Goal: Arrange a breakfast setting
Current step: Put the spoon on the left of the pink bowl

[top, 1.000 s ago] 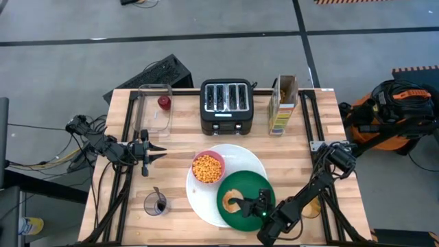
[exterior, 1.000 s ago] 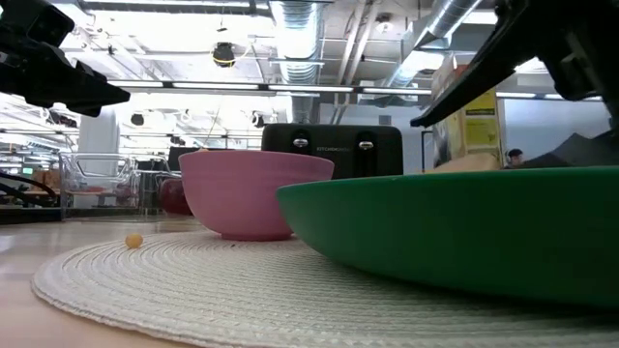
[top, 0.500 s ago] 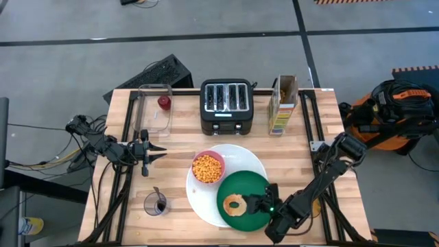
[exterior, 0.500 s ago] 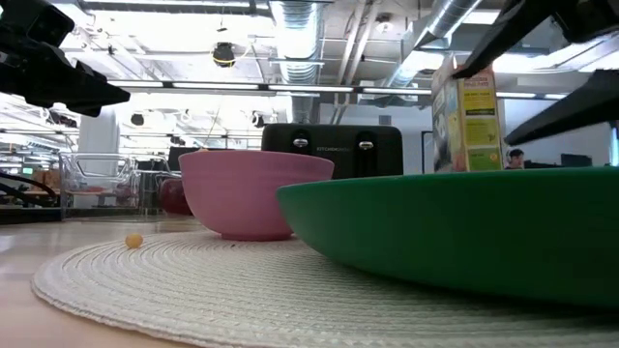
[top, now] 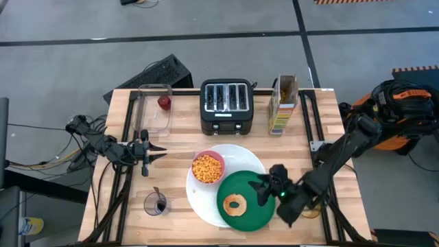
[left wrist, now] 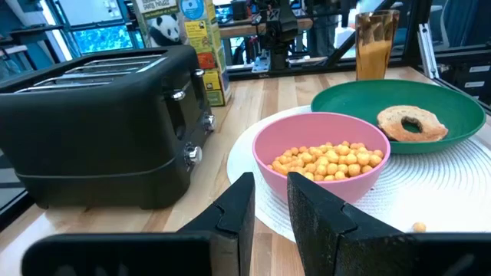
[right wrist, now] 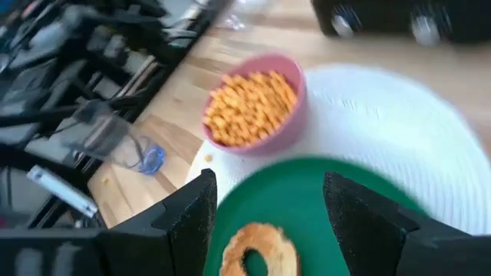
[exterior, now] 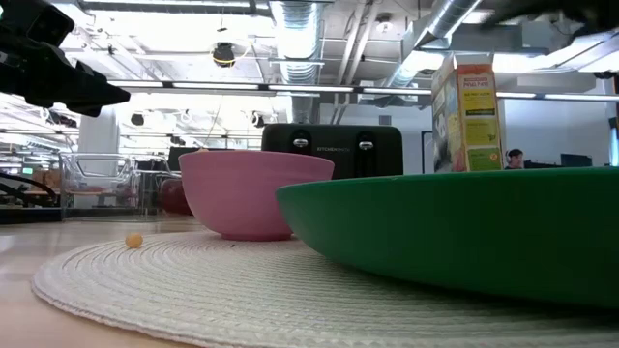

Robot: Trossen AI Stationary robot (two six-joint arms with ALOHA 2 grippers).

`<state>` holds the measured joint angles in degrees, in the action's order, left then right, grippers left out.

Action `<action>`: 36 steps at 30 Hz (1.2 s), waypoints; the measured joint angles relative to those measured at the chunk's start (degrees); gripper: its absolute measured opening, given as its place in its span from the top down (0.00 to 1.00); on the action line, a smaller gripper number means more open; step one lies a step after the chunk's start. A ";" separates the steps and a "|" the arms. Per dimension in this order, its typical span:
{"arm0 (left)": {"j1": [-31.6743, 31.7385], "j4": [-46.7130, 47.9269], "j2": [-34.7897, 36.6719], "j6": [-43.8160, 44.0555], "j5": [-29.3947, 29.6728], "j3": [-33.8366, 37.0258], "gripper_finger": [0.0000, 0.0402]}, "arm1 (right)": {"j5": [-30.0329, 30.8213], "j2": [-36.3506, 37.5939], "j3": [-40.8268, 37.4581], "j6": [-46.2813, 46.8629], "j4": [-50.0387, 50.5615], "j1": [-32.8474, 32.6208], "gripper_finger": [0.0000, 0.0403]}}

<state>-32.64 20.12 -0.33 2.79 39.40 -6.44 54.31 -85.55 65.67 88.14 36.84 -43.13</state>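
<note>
Starting at your left, the left gripper is hovering over bare wood with its fingers nearly pinched together and nothing between them. Behind it the clear container is sitting with the red fruit at its far end; on the near side of it a glass is holding the spoon. Ahead of its tips the pink bowl of cereal is resting on the white placemat, with the toaster beyond.

Moving right, the green plate is lying on the white placemat, carrying the bagel. The right gripper is hanging just above that plate's right rim, fingers parted, gripping nothing; the bagel is lying just left of it, apart from the fingers.

Farther back, the cereal box is standing upright. You are seeing a panda on its front in the left wrist view; its lettering is too small to read. An orange drink is standing past the green plate.
</note>
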 joint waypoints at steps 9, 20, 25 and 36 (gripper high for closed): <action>0.00 0.03 -0.01 0.00 0.02 -0.02 0.83 | -6.36 9.45 0.00 -34.30 -13.46 6.19 0.35; 0.00 0.00 -0.01 0.00 0.00 -0.02 0.83 | -21.03 6.44 0.09 -51.34 -31.38 15.49 0.35; 0.00 0.02 0.01 0.00 0.03 -0.02 0.83 | -25.08 2.70 0.04 -51.33 -36.99 17.09 0.35; 0.02 -0.02 0.01 0.00 0.00 -0.02 0.83 | -27.52 -2.49 0.02 -51.28 -45.61 13.45 0.35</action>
<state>-32.62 20.10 -0.32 2.79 39.40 -6.46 26.78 -88.03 65.69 36.86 -8.77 -29.68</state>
